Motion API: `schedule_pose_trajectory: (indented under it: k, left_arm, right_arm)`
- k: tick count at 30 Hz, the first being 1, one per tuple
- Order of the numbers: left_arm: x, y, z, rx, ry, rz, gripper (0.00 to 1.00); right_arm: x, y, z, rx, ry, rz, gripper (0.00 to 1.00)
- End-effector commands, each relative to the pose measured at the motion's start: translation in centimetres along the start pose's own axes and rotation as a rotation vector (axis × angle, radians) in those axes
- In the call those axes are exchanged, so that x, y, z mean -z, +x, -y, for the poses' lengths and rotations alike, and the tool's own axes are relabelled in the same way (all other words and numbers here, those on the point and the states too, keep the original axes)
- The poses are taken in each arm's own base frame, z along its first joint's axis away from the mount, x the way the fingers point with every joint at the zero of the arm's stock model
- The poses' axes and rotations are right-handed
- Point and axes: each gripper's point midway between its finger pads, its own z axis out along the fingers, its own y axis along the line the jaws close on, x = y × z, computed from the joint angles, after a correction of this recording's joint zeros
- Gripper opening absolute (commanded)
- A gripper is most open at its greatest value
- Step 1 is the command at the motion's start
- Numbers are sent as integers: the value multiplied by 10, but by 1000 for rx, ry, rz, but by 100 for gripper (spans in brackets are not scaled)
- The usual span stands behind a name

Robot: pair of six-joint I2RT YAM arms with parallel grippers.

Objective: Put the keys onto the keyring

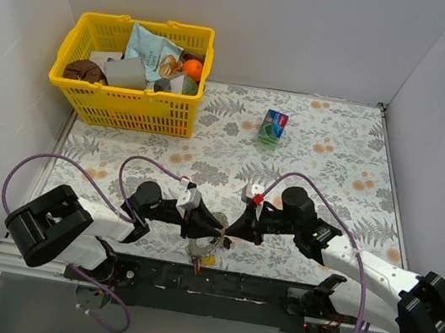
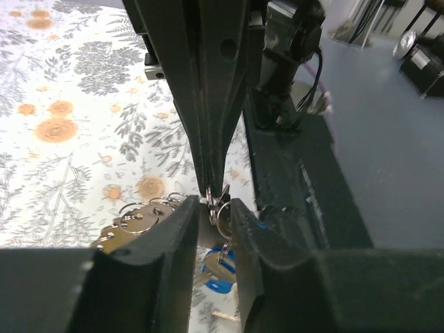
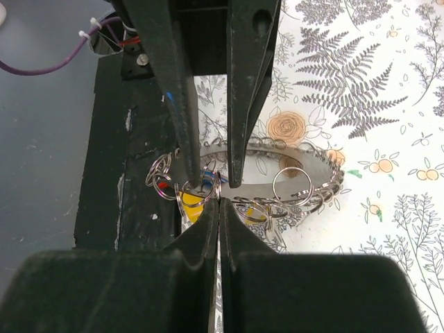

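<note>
The keyring (image 1: 202,250) is a flat toothed metal band hanging just below the two grippers at the table's near edge. In the right wrist view the keyring (image 3: 319,166) carries several small split rings, with a yellow tag (image 3: 191,207) and a red tag (image 3: 163,186) beneath. My left gripper (image 1: 214,229) straddles the band with narrow jaws and is letting it go. My right gripper (image 3: 220,201) is shut tight on a small split ring. In the left wrist view, a blue-tagged key (image 2: 220,267) hangs from that ring between my left gripper's (image 2: 211,215) fingers.
A yellow basket (image 1: 121,107) full of groceries stands at the back left. A small green-blue carton (image 1: 273,127) sits at the back centre. The black mounting rail (image 1: 211,283) runs right beneath the keyring. White walls close in both sides.
</note>
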Motion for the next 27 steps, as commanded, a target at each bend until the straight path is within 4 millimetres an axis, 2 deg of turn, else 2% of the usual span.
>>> schedule_pose_trajectory:
  k: [1,5,10,11,16,27]
  left_arm:
    - [-2,-20,-6,-78,-30,31,30]
    - [-1,-16,-13,-93,-61,-27,38]
    - [-1,-9,-20,-101,-71,-111,41]
    - [-1,-7,-20,-96,-69,-125,42]
    - [-2,3,-21,-72,-52,-153,41]
    - [-16,-1,-21,-41,11,-98,35]
  right_arm:
    - [-1,-11,7,43,17,-25,1]
    - [1,1,12,27,38,-101,1]
    - [1,1,19,44,48,-155,1]
    - [3,8,18,19,52,-193,1]
    - [4,11,23,16,63,-253,1]
    - [9,17,27,20,104,-301,1]
